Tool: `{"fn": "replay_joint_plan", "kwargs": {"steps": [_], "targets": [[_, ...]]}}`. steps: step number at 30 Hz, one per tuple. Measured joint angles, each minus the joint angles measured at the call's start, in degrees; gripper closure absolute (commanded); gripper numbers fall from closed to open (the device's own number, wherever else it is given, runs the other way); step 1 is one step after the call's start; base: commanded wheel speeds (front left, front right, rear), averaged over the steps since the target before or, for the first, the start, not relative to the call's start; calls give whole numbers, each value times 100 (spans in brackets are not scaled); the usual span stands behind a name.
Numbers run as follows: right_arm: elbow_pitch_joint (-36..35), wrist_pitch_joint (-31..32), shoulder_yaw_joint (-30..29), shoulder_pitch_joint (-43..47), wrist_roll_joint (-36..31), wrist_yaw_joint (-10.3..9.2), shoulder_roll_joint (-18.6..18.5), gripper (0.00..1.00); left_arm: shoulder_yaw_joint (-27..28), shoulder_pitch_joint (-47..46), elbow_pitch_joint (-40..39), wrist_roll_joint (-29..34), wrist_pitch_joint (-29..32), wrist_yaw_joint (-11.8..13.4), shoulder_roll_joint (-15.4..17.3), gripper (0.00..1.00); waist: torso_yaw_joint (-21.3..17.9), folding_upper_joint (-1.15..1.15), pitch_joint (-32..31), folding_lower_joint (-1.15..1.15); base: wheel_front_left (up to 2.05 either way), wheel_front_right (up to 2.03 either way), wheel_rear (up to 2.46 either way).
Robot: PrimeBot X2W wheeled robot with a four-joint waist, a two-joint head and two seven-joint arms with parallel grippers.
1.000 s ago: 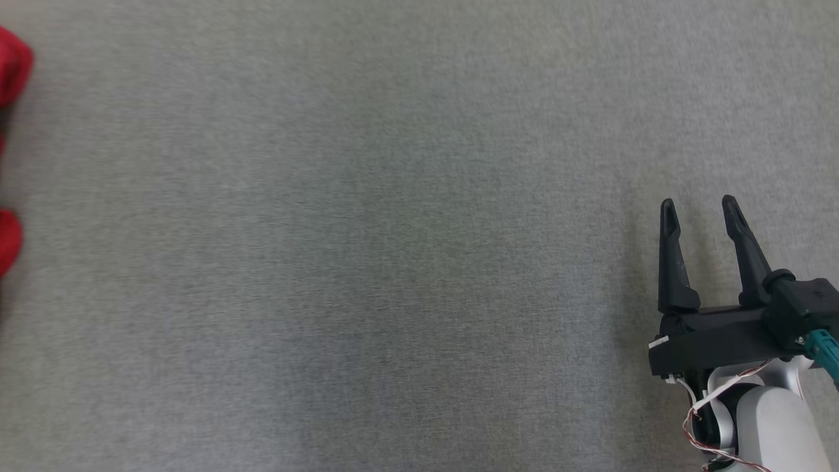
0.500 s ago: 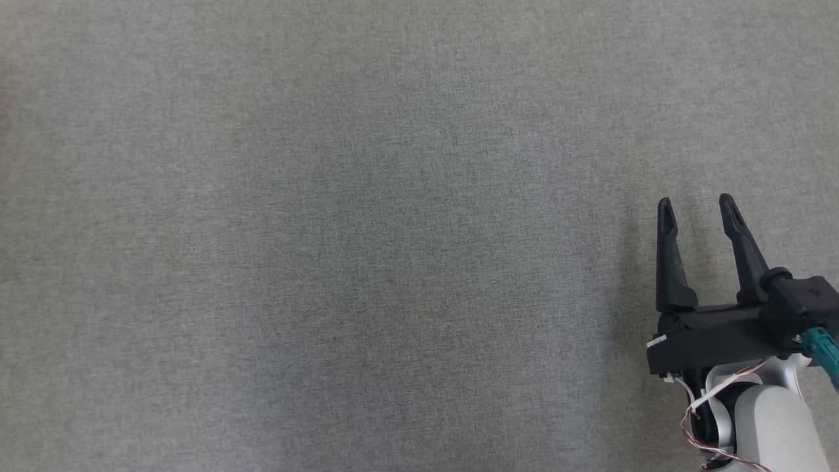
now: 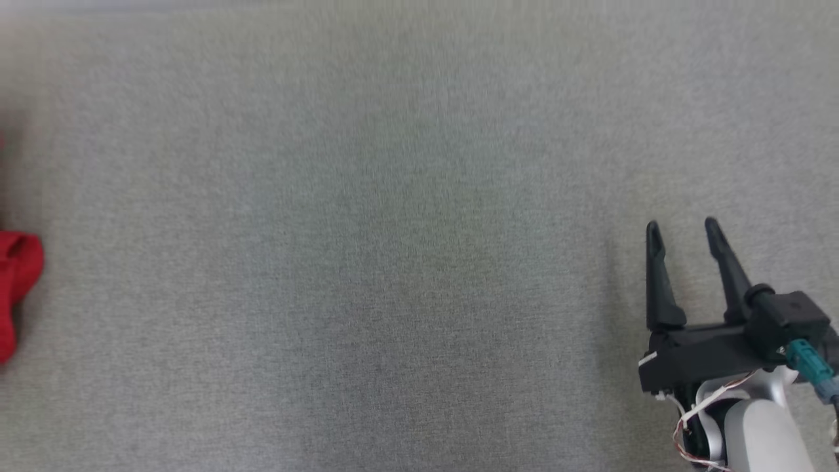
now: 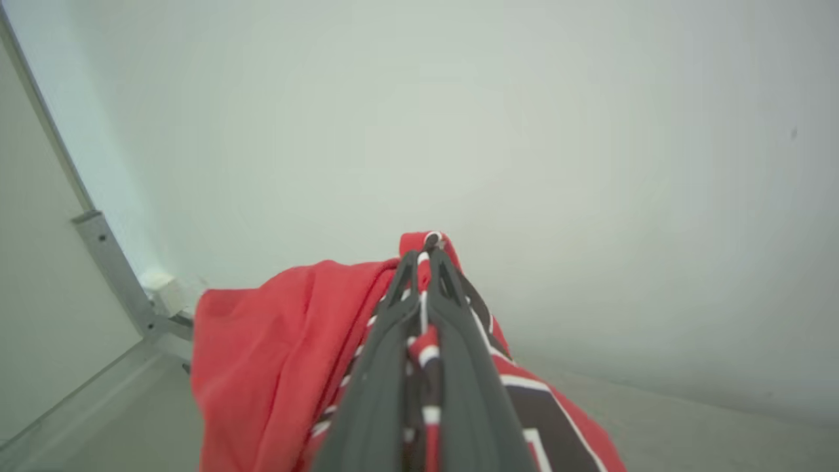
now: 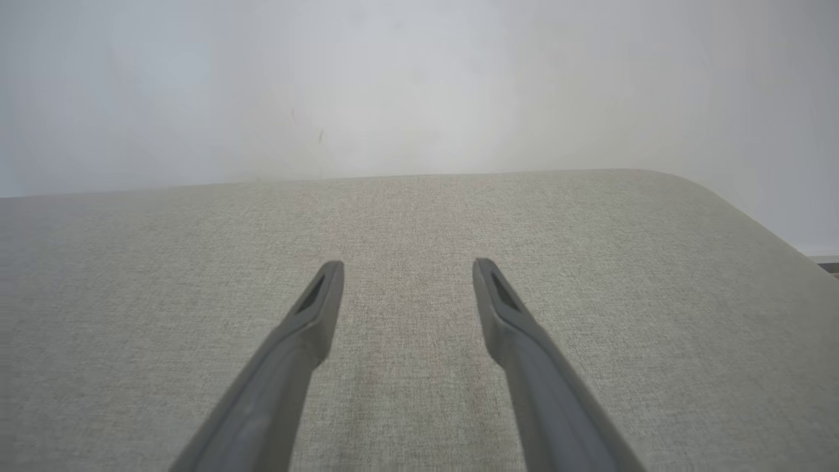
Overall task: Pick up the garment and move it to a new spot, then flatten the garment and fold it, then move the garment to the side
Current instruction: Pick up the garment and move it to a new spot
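Bright diffuse light, faint shadow cast at nine o'clock of the right claw [image 3: 682,225], head view blurred.

The red fabric garment with black-and-white trim [image 3: 18,275] is cut off by the head view's left edge. In the blurred left wrist view it runs off the bottom edge, and the dark two-fingered left gripper [image 4: 426,257], pinched on it, hides the held fold.
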Motion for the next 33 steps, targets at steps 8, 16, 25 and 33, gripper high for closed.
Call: {"fn": "replay_joint_plan", "kwargs": {"steps": [8, 16, 25, 33], "targets": [[412, -247, 121, 102, 290, 0, 1, 0, -564, -475, -1724, 121, 297, -48, -245, 100, -140, -1, -459, -1, 0, 0, 0], [873, -555, 234, 130, 558, 0, 0, 0, -1076, -440, -3633, 100, 998, 159, -744, 100, -642, -1, -675, -1, 0, 0, 0], [1224, -786, 297, 125, 739, 0, -2, 0, -1760, 297, -4899, 41, 1569, 397, -1357, 100, -1332, -1, -762, -1, 0, 0, 0], [1424, -916, 467, 24, 881, 0, 0, 0, -2331, 1449, -4567, -26, 1570, 503, -1781, 100, -1819, -1, -682, 0, 0, 0, 0]]}}
